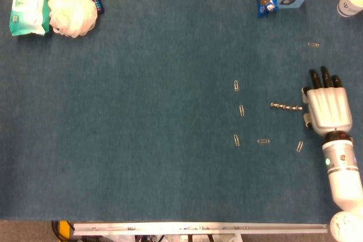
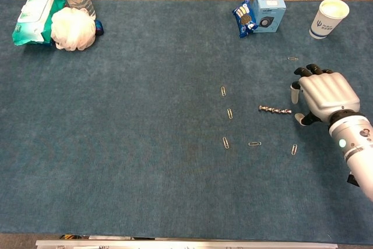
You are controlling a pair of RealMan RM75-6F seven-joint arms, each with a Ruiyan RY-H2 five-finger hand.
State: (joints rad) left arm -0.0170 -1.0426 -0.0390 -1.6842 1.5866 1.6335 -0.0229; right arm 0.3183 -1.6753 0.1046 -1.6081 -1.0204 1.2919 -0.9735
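In the head view we see our right hand (image 1: 326,107) lying palm down over the blue table (image 1: 142,111), fingers spread and holding nothing, its thumb side just beside the right end of a short chain of shiny metal beads. Loose paper clips lie around: one (image 1: 300,146) near the wrist, another (image 1: 263,141) further left. In the chest view the same right hand (image 2: 323,94) hovers open beside the chain (image 2: 275,109), whose end sits between the thumb and the fingertips (image 2: 298,72) without clear contact. A single clip (image 2: 292,59) lies beyond the hand, and a paper cup (image 2: 329,18) stands at the far edge. Our left hand shows in neither view.
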